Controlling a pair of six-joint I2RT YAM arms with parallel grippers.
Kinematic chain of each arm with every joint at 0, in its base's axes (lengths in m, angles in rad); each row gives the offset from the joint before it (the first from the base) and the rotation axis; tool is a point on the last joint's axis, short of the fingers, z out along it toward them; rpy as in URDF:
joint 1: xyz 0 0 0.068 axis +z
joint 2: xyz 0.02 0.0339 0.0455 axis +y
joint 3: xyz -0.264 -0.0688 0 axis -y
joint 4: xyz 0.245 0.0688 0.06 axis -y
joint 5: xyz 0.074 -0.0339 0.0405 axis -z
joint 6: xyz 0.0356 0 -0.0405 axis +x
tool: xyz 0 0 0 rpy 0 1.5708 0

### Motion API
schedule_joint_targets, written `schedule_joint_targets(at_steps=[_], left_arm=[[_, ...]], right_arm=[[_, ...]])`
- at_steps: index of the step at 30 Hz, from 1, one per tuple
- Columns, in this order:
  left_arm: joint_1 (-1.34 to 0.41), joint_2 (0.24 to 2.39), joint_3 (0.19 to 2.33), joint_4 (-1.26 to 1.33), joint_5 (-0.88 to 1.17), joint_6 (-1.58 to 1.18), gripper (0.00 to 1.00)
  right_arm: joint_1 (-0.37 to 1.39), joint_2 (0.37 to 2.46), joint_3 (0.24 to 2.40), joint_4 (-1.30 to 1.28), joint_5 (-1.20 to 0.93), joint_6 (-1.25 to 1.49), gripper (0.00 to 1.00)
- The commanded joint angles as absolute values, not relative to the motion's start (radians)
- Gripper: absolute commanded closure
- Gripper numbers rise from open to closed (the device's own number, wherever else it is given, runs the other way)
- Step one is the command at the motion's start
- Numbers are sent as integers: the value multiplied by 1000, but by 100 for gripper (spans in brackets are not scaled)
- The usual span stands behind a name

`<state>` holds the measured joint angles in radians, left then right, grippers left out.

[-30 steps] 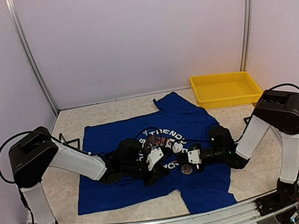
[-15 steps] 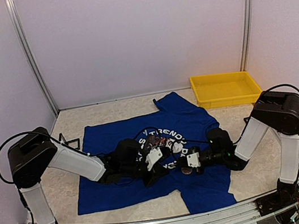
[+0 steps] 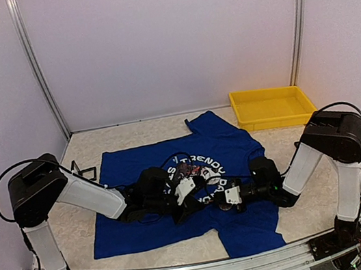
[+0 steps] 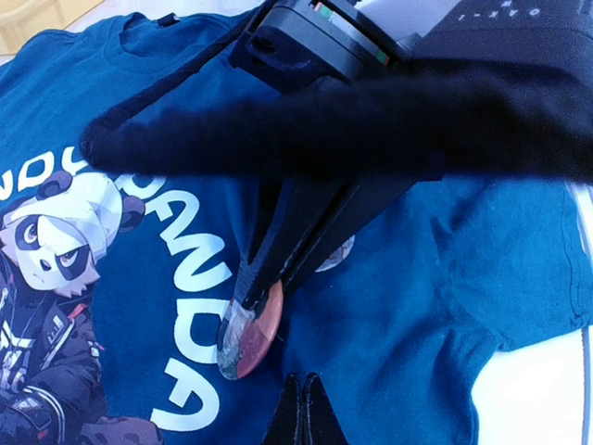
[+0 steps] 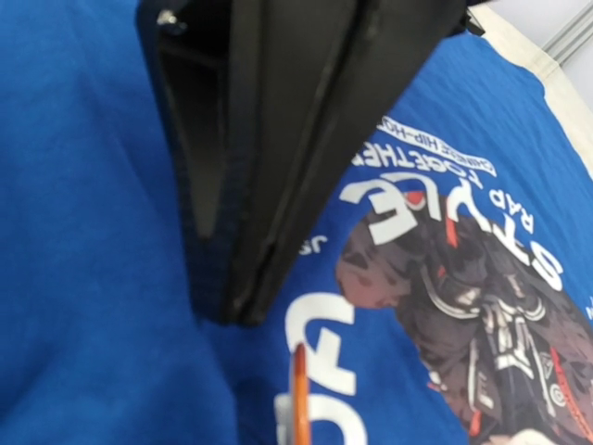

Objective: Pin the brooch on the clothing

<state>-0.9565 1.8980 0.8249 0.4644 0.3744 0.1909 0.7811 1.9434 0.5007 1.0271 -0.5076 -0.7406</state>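
Observation:
The clothing [image 3: 154, 226] is a blue T-shirt with a white panda print, lying flat on the table. Both arms reach low over its chest print and meet tip to tip. In the left wrist view my right gripper [image 4: 246, 297] is shut on the brooch [image 4: 252, 336], a round, shiny reddish disc held tilted just above the fabric [image 4: 417, 278]. My left gripper [image 4: 302, 408] is shut, its tips down on the shirt close beside the brooch. In the right wrist view only the brooch's orange edge [image 5: 300, 399] shows, below the left gripper [image 5: 232, 315]. I cannot tell whether cloth is pinched.
A yellow tray [image 3: 273, 107] stands at the back right, off the shirt. A small black wire stand [image 3: 84, 173] sits on the table left of the shirt. White walls close in the back and both sides.
My right gripper has carried the brooch slightly toward the front. The left arm has barely moved.

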Motion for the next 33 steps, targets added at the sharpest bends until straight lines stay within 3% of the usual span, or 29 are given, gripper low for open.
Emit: schedule_joint_targets(at_steps=[1,3,7,13,19,26,31,33], left_arm=[[-962,1874,822,481,390,187,100],[-961,1871,824,451,380,186,99],[-966,1863,817,425,356,199,74],[-971,1887,852,375,376,218,64],[-972,1932,884,338,351,229,74],[-972,1940,886,348,350,217,99],[-972,1938,890,341,354,216,100],[-974,1939,893,335,351,216,92]], right_arm=[[807,1954,483,988,-493,-751,100],[808,1944,480,984,-492,-746,100],[808,1932,479,986,-497,-738,100],[808,1925,473,988,-491,-738,100],[808,1916,465,994,-490,-730,100],[807,1918,460,996,-489,-726,100],[807,1915,456,995,-487,-721,100],[808,1914,456,995,-486,-720,100]])
